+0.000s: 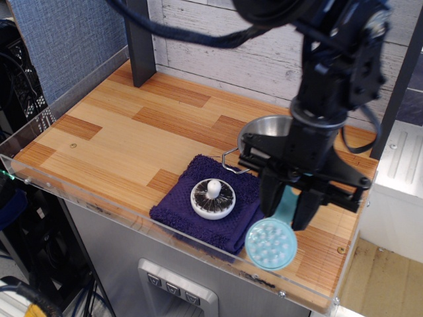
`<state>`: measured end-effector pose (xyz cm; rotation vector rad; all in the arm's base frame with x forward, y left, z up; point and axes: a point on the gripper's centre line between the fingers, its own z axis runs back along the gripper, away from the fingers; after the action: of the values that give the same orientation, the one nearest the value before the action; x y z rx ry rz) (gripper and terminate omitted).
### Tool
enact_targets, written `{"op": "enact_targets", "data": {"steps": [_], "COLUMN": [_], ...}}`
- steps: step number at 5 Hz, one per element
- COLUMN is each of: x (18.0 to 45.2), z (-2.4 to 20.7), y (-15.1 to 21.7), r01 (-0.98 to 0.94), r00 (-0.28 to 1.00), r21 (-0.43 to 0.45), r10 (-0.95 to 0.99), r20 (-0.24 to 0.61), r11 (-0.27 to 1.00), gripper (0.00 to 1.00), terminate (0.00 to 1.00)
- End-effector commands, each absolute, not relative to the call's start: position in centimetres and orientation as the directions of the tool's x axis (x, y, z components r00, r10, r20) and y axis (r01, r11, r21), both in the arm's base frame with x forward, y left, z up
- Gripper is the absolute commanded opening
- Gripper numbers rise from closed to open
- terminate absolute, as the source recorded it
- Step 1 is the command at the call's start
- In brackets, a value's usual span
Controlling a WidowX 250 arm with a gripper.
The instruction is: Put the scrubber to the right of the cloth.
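Note:
The scrubber (271,242) is a light teal paddle brush with pale nubs on its round head. My gripper (289,207) is shut on its handle and holds it head-down at the cloth's front right corner, over the wooden table (119,139). I cannot tell whether the head touches the wood. The cloth (221,221) is a dark purple folded towel near the front edge. A round white knobbed disc with dark bristles (213,197) sits on it. Most of the scrubber's handle shows between the gripper's fingers.
A steel bowl with wire handles (261,135) stands behind the cloth, partly hidden by the arm. A clear acrylic rim (198,247) runs along the table's front edge. A dark post (139,39) stands at the back left.

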<state>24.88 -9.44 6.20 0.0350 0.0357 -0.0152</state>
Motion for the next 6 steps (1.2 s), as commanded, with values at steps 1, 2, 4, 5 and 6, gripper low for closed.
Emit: {"op": "enact_targets", "data": {"steps": [1, 2, 4, 5, 6], "x": [26.5, 26.9, 26.8, 26.9, 26.9], "z": [5.2, 4.8, 4.4, 4.5, 7.4], "y": [-10.4, -10.9, -11.3, -11.4, -10.9], "r01": [0.091, 0.098, 0.071, 0.073, 0.090], "r00": [0.996, 0.995, 0.996, 0.995, 0.996], "r21": [0.053, 0.063, 0.054, 0.046, 0.080], "r10": [-0.090, -0.096, -0.068, -0.070, -0.090], "r20": [-0.006, -0.027, -0.061, -0.064, -0.003], "r11": [0.994, 0.993, 0.996, 0.996, 0.993], "gripper": [0.00, 0.00, 1.00, 1.00, 1.00], "terminate": [0.00, 0.00, 0.00, 0.00, 0.00]}}
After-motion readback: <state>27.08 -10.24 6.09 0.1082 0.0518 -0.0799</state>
